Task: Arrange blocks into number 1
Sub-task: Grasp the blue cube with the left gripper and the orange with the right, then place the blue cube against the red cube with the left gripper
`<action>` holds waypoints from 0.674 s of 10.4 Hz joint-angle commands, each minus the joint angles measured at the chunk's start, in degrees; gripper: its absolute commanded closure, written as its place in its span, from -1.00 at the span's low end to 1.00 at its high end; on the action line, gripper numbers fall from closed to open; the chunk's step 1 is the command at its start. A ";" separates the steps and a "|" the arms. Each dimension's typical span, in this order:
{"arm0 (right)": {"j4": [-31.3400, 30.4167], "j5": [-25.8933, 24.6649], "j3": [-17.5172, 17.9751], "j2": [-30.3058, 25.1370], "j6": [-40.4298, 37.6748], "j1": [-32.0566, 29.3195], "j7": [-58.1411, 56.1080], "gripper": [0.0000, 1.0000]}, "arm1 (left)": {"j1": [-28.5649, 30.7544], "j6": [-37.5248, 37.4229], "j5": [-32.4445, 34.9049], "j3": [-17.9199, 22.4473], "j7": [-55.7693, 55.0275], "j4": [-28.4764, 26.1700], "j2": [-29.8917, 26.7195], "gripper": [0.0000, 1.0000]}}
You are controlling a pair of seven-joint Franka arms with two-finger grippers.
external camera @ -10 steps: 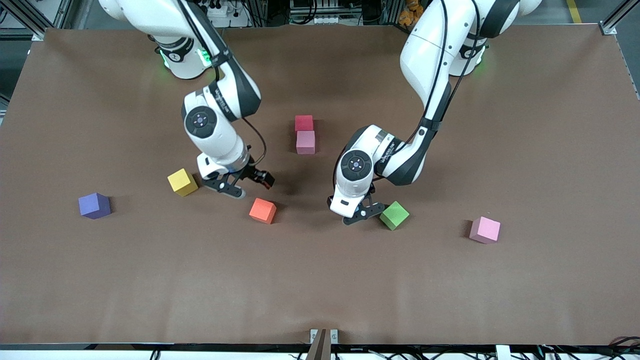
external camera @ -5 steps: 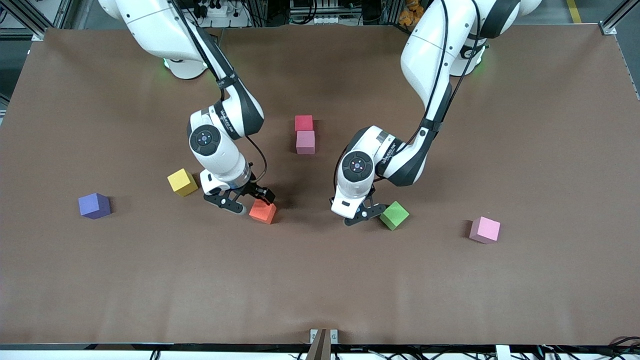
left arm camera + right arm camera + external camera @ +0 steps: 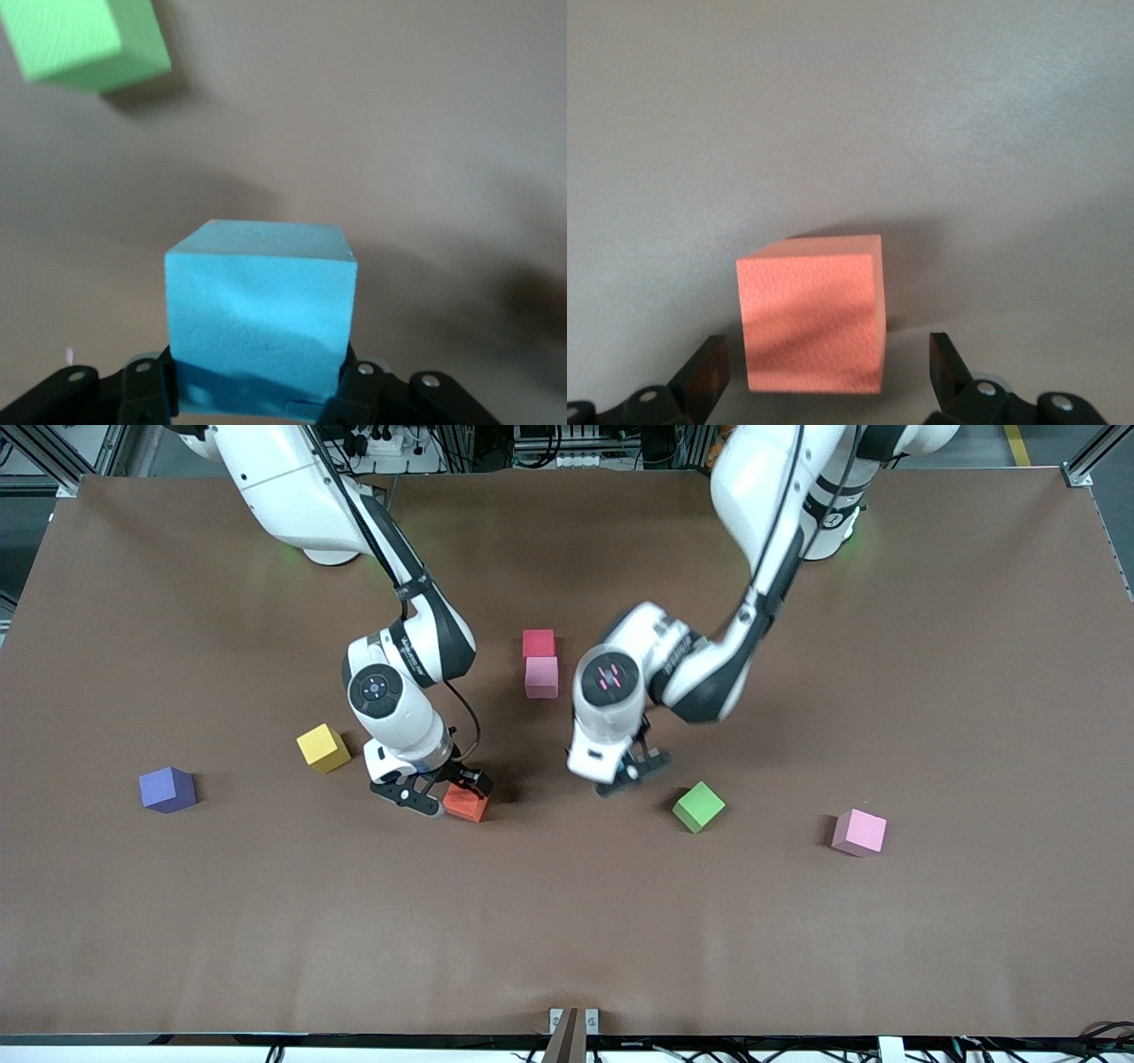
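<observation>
a: the left gripper (image 3: 633,767) has come up off the surface (image 3: 567,921) in the last second. its jaws are clamped on the sky blue block (image 3: 261,310), over bare brown. in the front view the green block (image 3: 698,806) sits at about four o'clock of it.

b: agreed. the right gripper (image 3: 440,788) has dropped meanwhile. its jaws are open and straddle the orange block (image 3: 467,804), not yet closed.

a: we read it as one piece in transit and the next about to be taken. the red block (image 3: 538,642) and light pink block (image 3: 541,677) touch in a column, about eleven o'clock from the left gripper.

b: on room, the spot at six o'clock of that pink one is bare, and the surface edges are well apart from everything. the arms are near each other there, so we'd stagger them. the yellow cube (image 3: 322,747), purple cube (image 3: 166,789) and second pink block (image 3: 858,833) lie clear.
</observation>
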 commanded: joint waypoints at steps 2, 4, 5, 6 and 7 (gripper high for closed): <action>1.83 -0.88 0.58 2.06 1.09 -1.07 -0.82 -1.00 | -10.96 1.74 0.02 0.26 -4.95 -14.97 -11.45 1.00; 1.56 -1.32 0.41 2.41 1.37 -1.25 -2.39 -0.61 | -16.78 5.95 0.02 -1.75 -7.76 -19.47 -12.17 1.00; 1.47 -1.32 0.15 2.32 1.28 -1.60 -3.27 -0.38 | -18.37 6.67 0.02 -2.81 -8.64 -19.57 -11.47 1.00; 1.39 -1.24 -0.64 2.32 1.02 -1.69 -4.84 -0.29 | -19.34 6.68 0.02 -4.04 -8.74 -19.49 -11.12 1.00; 1.39 -1.32 -1.26 2.24 0.76 -1.95 -6.17 -0.27 | -19.52 6.68 0.02 -5.97 -8.74 -19.57 -11.03 1.00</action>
